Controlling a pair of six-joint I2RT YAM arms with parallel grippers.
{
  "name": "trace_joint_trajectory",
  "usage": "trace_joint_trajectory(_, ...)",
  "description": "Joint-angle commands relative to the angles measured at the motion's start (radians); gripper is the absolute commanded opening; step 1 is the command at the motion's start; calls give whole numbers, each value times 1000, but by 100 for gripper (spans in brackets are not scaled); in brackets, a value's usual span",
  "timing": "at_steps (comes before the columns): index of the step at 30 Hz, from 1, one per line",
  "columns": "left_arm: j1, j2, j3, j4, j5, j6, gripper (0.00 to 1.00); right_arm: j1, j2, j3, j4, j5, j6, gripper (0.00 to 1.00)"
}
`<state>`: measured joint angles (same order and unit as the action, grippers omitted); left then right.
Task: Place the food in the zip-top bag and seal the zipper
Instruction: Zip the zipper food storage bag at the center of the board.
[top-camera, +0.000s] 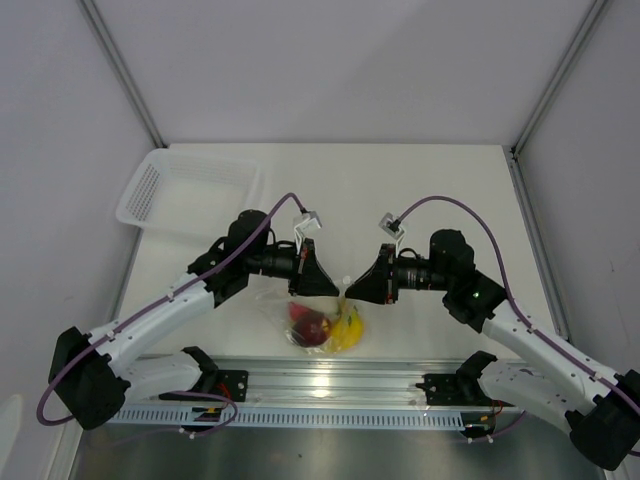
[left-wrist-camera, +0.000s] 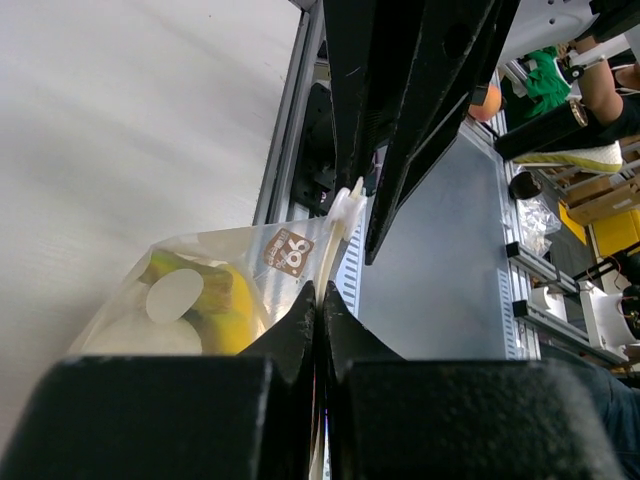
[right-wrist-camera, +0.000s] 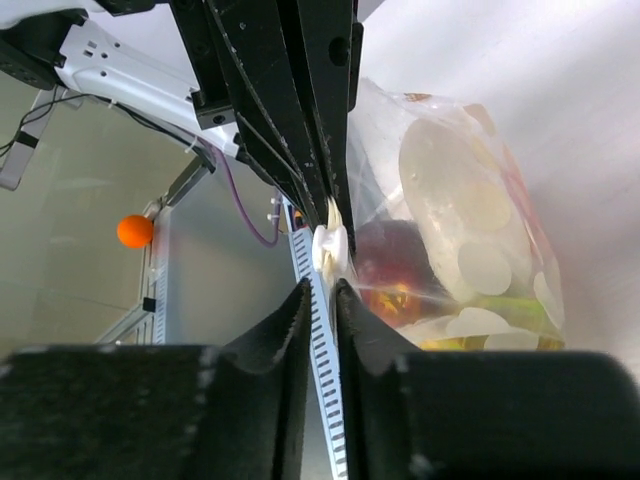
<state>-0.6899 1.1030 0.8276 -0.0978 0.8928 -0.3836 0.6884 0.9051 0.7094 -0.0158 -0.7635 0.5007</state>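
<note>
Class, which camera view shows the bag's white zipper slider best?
The right wrist view: the slider sits close, its round face toward the camera. The left wrist view shows it narrower, side-on; from the top camera it is barely a speck.

Left hand (left-wrist-camera: 318, 292) pinched, right hand (right-wrist-camera: 320, 290) ajar

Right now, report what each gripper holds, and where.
Left gripper pinches the bag at the edge beside the white slider. Right gripper straddles that slider; whether it grips cannot be told.
</note>
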Motion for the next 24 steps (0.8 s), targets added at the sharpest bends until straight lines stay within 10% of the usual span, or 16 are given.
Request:
trace_joint_trajectory(1, -2, -32, -4, 70, 14, -24, 1, 0, 5, -11, 106, -40, 28, 16)
trace_joint_trajectory(8, -2, -37, -8, 75, 17, -28, 4, 7, 23, -11, 111, 15, 50, 0)
trace_joint_trajectory(16, 3, -71, -2, 70, -71, -24, 62, 22, -52, -85, 119, 159, 62, 0)
trace_joint_trajectory(24, 16, -28, -16, 227, -46, -132, 67, 57, -49, -103, 168, 129, 56, 0)
